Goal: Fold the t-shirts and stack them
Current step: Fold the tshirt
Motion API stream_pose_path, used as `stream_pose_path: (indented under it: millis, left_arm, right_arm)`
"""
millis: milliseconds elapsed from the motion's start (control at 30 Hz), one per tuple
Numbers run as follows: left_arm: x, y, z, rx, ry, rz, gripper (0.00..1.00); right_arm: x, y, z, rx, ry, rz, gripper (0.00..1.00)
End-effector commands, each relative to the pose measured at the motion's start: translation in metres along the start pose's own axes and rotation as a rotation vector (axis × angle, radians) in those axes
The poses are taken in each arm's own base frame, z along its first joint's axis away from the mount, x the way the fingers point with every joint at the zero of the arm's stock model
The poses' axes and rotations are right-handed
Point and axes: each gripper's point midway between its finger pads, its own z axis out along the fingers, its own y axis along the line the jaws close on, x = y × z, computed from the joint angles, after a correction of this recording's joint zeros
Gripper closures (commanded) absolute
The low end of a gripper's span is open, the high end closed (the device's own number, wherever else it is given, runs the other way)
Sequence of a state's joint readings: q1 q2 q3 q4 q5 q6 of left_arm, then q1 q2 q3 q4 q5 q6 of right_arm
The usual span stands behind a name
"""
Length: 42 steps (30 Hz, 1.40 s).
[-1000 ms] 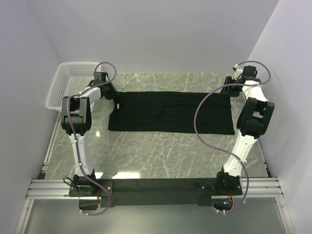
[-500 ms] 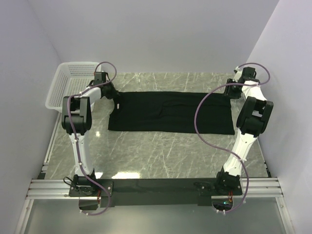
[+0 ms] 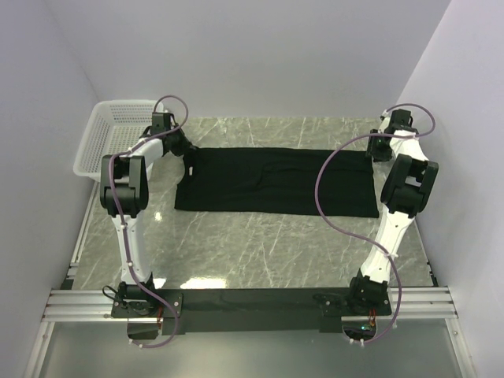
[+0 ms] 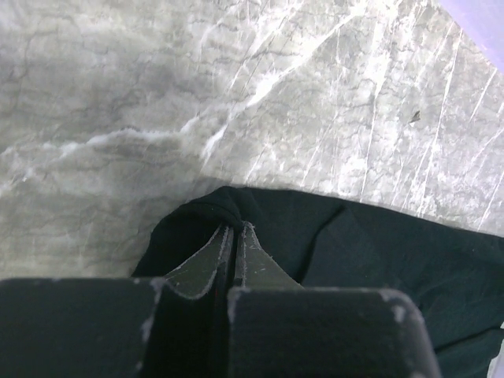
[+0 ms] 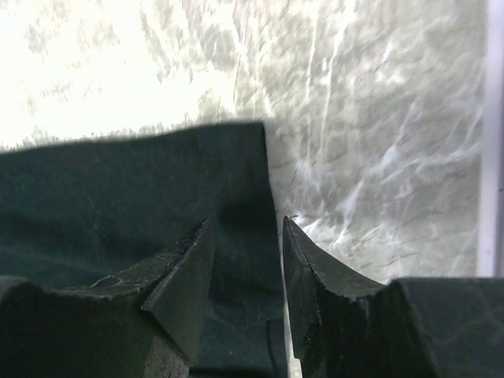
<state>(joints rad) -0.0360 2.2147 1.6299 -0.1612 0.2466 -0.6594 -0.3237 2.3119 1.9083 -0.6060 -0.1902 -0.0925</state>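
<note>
One of the black t-shirts (image 3: 276,181) lies folded into a long strip across the far half of the marble table. At its far left corner my left gripper (image 3: 187,151) is shut, pinching a raised fold of the black cloth (image 4: 228,213) between its fingertips (image 4: 250,236). Over the shirt's far right corner (image 5: 236,157) my right gripper (image 3: 373,151) stands open; its fingers (image 5: 189,268) straddle the cloth's right edge, one finger above the fabric, the other above bare marble. No logo shows.
A white mesh basket (image 3: 106,138) stands at the far left, close behind the left arm. Walls close in the table at the back and on both sides. Bare marble (image 3: 268,252) stretches between the shirt and the arm bases.
The left gripper has shut on the shirt's far left corner. The right arm has shifted slightly right and down, to the shirt's far right corner, its jaws narrowing a little.
</note>
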Motion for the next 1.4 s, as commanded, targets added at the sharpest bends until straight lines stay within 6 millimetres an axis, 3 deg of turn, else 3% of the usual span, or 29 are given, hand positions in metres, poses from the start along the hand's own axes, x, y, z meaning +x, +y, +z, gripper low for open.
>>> stream_pose_path:
  millis: [0,367,467,667,933,1200,1367]
  left_arm:
    - [-0.021,-0.015,0.001,0.056,-0.045,0.003,0.99]
    - [-0.024,-0.024,0.004,0.106,-0.042,-0.025,0.99]
    - [-0.025,-0.026,0.005,0.112,-0.043,-0.034,0.99]
    - [-0.033,-0.026,0.006,0.114,-0.064,-0.076,0.99]
    - [-0.046,-0.023,0.008,0.129,-0.107,-0.192,0.99]
    - [-0.054,-0.042,0.007,0.23,-0.125,-0.254,0.99]
    - [-0.053,-0.041,0.009,0.234,-0.129,-0.298,0.99]
  right_arm:
    - [-0.025,-0.007,-0.001,0.027,-0.06,0.003,0.53]
    - [-0.019,-0.005,0.013,-0.002,-0.025,-0.001,0.57]
    - [-0.018,-0.002,0.015,-0.023,-0.019,-0.006,0.66]
    - [-0.026,-0.001,0.009,-0.04,-0.047,0.003,1.0]
    - [-0.039,-0.018,0.001,0.016,-0.103,0.006,1.0]
    - [-0.03,-0.028,0.009,0.053,-0.086,0.011,1.0]
    - [-0.025,-0.03,0.01,0.059,-0.078,0.008,1.0]
